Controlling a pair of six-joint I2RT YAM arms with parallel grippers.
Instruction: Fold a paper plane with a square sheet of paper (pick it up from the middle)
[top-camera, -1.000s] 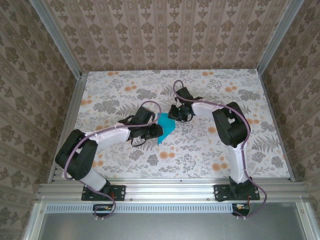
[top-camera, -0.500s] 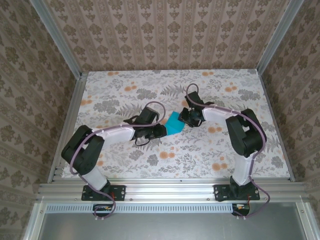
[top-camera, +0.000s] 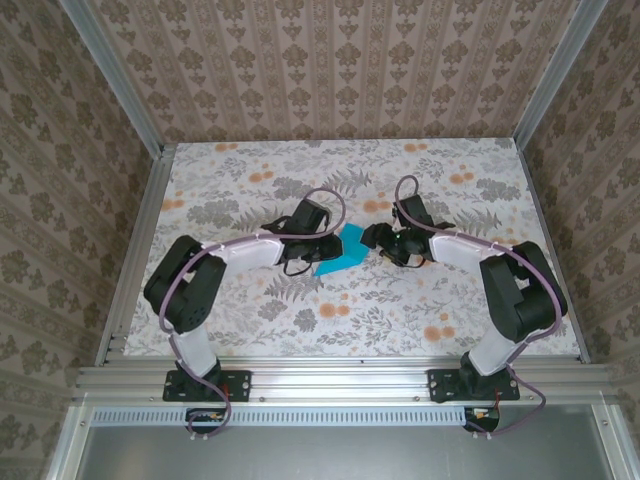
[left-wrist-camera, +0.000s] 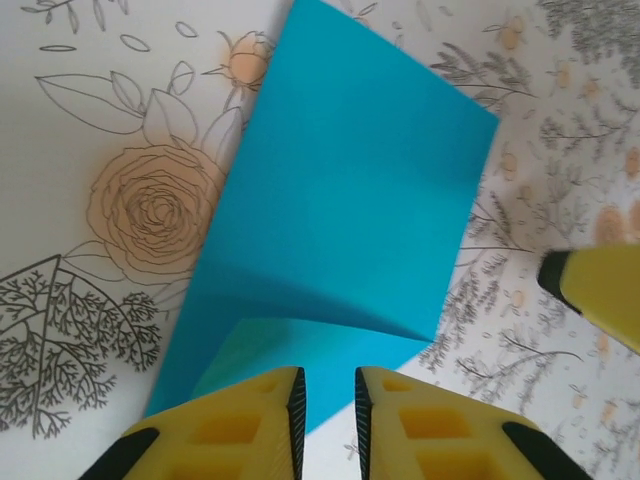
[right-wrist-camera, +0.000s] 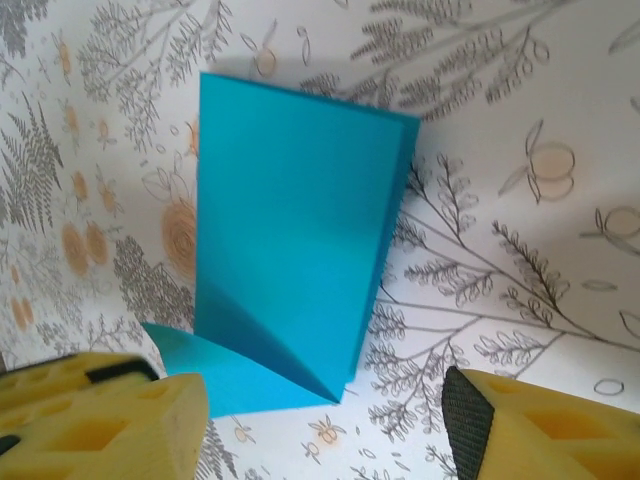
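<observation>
The square sheet of paper (top-camera: 345, 252) is teal-blue and lies mid-table, folded over into a rectangle. In the left wrist view the paper (left-wrist-camera: 350, 190) has a loose lower flap lifting off the cloth. My left gripper (top-camera: 322, 247) is at its left edge, its jaws (left-wrist-camera: 328, 395) a narrow gap apart over the flap and clamping nothing. My right gripper (top-camera: 383, 240) stands just right of the sheet. Its yellow fingers (right-wrist-camera: 100, 420) are spread wide on either side of the paper's (right-wrist-camera: 290, 220) near corner, without touching it. The paper plane is not yet made.
The table (top-camera: 250, 190) wears a floral cloth. Metal rails run along its left side (top-camera: 135, 240), right side (top-camera: 550, 240) and front (top-camera: 330, 375), with patterned walls behind. One right-gripper finger (left-wrist-camera: 600, 290) pokes into the left wrist view.
The right gripper has opened and let go of the paper, drawing back rightwards. The left arm has slid right with the sheet and its jaws have narrowed.
</observation>
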